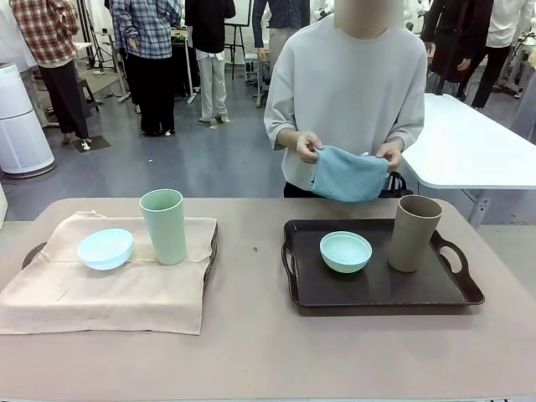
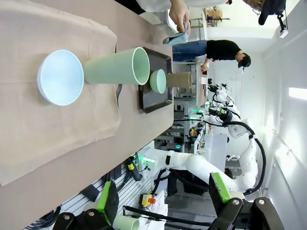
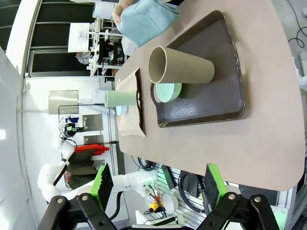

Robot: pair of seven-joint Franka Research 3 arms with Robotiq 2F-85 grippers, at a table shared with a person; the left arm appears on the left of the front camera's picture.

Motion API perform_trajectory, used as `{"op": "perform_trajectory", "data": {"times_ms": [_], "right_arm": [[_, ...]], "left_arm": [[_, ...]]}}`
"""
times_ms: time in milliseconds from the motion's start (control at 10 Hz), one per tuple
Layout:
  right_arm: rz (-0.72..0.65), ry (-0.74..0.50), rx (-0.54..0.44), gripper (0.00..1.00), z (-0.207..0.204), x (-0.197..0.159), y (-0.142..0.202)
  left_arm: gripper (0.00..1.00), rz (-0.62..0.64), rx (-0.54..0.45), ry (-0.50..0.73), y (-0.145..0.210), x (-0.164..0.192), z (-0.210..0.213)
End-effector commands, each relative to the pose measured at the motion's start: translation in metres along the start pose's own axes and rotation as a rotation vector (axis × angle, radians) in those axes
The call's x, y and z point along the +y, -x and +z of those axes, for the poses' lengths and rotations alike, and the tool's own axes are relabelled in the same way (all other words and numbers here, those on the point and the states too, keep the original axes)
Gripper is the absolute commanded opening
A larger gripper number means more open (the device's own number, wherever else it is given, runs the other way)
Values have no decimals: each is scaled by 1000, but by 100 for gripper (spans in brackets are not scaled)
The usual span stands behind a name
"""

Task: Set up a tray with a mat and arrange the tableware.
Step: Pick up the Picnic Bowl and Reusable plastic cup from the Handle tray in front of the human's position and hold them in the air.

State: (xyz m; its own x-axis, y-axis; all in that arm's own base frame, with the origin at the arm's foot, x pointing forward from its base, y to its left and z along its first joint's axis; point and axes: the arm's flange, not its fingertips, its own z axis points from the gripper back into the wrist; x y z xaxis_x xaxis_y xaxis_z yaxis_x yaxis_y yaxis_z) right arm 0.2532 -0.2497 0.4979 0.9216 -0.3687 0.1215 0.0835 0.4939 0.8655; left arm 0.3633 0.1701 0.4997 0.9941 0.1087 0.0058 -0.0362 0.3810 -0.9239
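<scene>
left side of tabletop [image 1: 260, 352]: dark tray [image 1: 213, 248] draped with beige cloth mat [image 1: 109, 297], just a handle and one edge peeking out. on the mat, pale blue small round bowl [image 1: 105, 248] just beside tall light green handleless cup [image 1: 163, 226], both upright. reads as the finished set.

right side: bare dark brown rectangular tray [image 1: 377, 289] carrying mint green small round bowl [image 1: 345, 251] and tall tan brown handleless cup [image 1: 414, 233], upright, apart, straight on the tray floor with no mat under them. probably to be lifted off before a mat goes down.

folded blue cloth [image 1: 347, 174] held up off the tabletop at the far side between a person's hand [image 1: 308, 146] and the other hand [image 1: 390, 154]. likely the mat for the bare tray, kept clear while the tableware occupies it.

left end effector [image 2: 163, 203] released, green pads wide apart, empty, back off the near tabletop edge. right end effector [image 3: 158, 191] same: released, empty, well short of the brown tray.

front view: clear gaps between bowl and cup on each tray, plus the two-handed pinch on the cloth. right wrist view: tan cup overlapping the mint bowl, gap unreadable there, but cup mouth and open tray floor plain. left wrist view: down into the green cup's mouth, mat overhang toward the near edge.
</scene>
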Motion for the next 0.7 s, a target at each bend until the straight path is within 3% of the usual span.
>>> {"op": "perform_trajectory", "data": {"times_ms": [0,600], "right_arm": [[8,-17,-1,100,1,-1,-1],[8,-17,-1,100,1,-1,-1]], "left_arm": [[100,5,-16,12,3,-1,-3],[100,5,-16,12,3,-1,-3]]}}
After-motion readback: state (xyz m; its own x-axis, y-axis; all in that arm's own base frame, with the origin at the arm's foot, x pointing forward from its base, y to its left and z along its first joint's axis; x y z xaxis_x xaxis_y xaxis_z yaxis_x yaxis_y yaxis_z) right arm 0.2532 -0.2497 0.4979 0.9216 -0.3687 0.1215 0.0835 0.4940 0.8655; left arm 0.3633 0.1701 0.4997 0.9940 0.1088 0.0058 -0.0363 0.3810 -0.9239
